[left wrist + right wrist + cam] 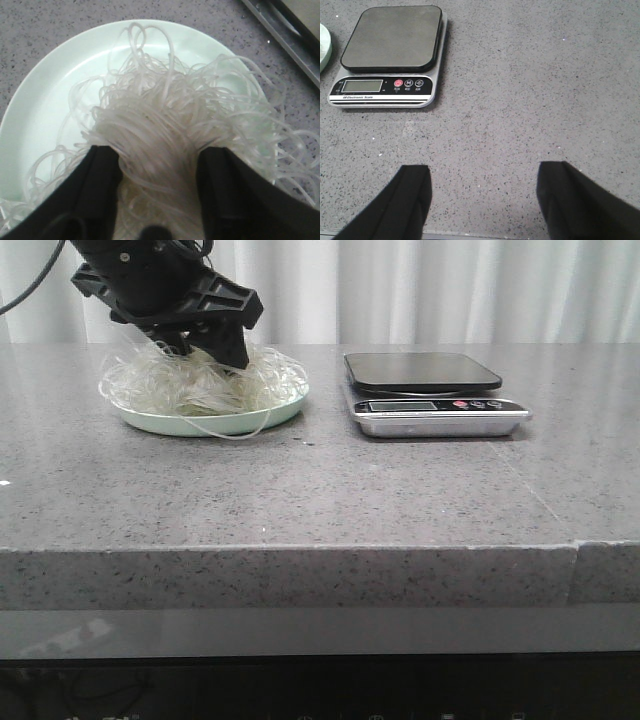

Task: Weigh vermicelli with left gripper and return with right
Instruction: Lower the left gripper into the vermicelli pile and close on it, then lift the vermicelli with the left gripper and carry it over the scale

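Note:
The vermicelli (265,380) is a fluffy tangle of thin white strands heaped on a pale green plate (150,422) at the left of the counter. My left gripper (215,355) is down in the heap from above. In the left wrist view its two black fingers (102,175) stand on either side of a gathered bundle of vermicelli (160,105) and press on it, over the plate (40,100). My right gripper (482,172) is open and empty above bare counter, near the scale (390,50); it does not show in the front view.
A silver kitchen scale (430,390) with a dark square platform stands to the right of the plate, with nothing on the platform. Its edge shows in the left wrist view (290,40). Loose strands hang over the plate's front rim. The grey speckled counter ends in a front edge.

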`<state>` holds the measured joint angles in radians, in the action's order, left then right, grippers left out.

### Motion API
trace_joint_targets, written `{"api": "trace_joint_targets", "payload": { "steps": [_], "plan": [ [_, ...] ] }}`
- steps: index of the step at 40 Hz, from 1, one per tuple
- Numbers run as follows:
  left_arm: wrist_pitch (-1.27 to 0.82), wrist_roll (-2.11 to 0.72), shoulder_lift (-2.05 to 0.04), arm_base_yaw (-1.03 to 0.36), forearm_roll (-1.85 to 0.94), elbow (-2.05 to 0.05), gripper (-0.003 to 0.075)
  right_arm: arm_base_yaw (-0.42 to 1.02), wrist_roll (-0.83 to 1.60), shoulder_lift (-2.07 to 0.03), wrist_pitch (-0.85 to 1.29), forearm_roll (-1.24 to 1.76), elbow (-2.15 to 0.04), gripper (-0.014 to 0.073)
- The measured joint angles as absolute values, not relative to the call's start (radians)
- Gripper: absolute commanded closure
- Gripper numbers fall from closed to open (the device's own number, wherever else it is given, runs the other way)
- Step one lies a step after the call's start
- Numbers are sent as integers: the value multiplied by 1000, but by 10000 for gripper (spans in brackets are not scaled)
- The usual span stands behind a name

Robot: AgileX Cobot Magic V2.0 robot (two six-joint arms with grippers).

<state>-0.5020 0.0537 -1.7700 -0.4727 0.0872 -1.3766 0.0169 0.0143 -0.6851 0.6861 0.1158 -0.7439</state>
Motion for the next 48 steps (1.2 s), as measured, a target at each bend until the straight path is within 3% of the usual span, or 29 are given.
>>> {"api": "trace_joint_targets", "payload": {
  "steps": [5,29,48],
  "plan": [
    [-502,54,-1771,-474,87,-1377,568,17,14,-685,686,116,-744,32],
    [-762,54,-1772,-510,86,-1633,563,17,14,-685,687,116,-744,32],
    [-585,54,-1842,-671,88,-1870,561,17,14,-685,687,116,-744,32]
  ]
}}
